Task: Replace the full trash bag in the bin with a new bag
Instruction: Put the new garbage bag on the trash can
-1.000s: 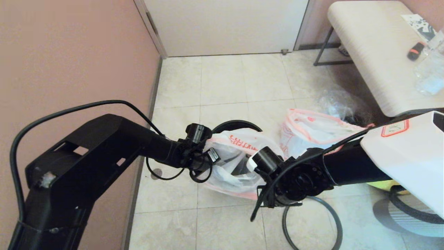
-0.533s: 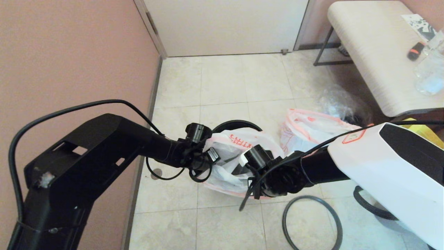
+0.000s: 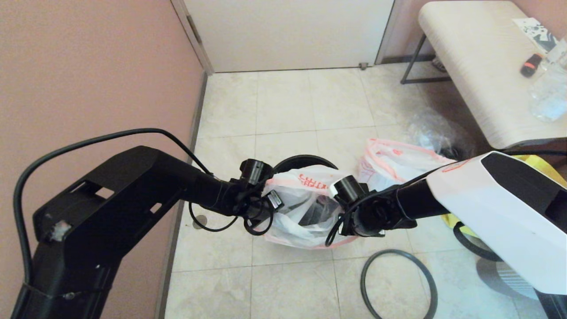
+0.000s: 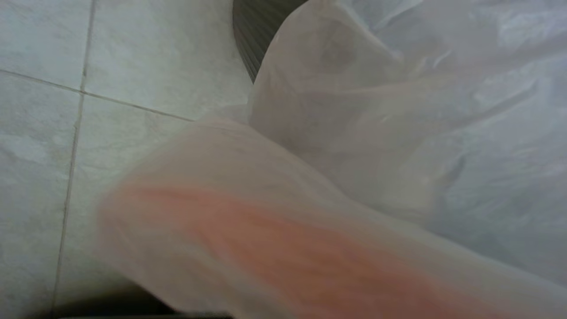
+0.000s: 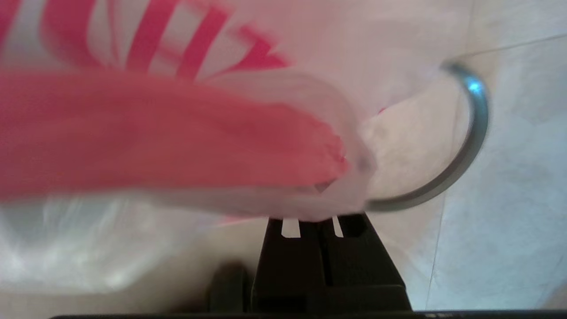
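Over the bin, L gripper & R gripper – both clamped on new bag rim – could tear thin film if pulled apart.

New bag: translucent white film with an orange-pink rim band and red lettering near the top edge; dark shapes show through its middle. Full trash bag: the same translucent white, orange-pink rim, red print. Bin: black. Hoop: dark grey on the floor; it reads pale blue-grey in the right wrist view. Clear bag: colourless, with dark contents. Floor: cream tiles, faintly mottled, with thin grey grout lines. Wall: dusty pink. Door: off-white. Bench: cream top on a black frame. Left arm: black. Right arm: white shell with a black panel and a red-outlined label.
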Tool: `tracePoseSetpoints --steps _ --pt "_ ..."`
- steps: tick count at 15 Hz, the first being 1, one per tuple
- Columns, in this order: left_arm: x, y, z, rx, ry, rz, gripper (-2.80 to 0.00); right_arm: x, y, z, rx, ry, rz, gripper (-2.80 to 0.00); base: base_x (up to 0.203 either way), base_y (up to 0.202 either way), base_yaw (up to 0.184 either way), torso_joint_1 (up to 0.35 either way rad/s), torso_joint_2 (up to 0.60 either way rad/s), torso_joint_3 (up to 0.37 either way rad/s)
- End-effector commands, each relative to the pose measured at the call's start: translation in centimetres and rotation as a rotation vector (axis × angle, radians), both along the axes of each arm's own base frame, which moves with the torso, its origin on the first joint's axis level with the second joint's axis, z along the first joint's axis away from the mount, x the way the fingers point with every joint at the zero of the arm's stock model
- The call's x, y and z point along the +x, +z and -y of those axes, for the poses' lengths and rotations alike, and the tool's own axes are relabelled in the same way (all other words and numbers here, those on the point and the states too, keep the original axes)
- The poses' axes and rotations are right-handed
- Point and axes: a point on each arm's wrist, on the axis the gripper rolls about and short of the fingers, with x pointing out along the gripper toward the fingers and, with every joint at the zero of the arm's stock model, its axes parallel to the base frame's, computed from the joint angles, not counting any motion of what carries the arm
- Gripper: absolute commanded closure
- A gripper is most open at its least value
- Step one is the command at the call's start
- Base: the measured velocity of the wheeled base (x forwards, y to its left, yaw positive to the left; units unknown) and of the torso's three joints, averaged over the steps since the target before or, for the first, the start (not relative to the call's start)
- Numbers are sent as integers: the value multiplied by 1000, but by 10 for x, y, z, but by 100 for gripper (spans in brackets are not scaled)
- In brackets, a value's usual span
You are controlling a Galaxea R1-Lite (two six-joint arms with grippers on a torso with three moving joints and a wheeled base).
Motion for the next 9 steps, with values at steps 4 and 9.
tracePoseSetpoints --steps 4,9 --pt "-2 -1 3 -1 -4 -4 0 26 10 12 61 -66 125 0 0 0 0 0 0 0" --pt "-4 -3 5 2 -10 -10 0 38 15 22 44 -131 170 0 0 0 0 0 0 0"
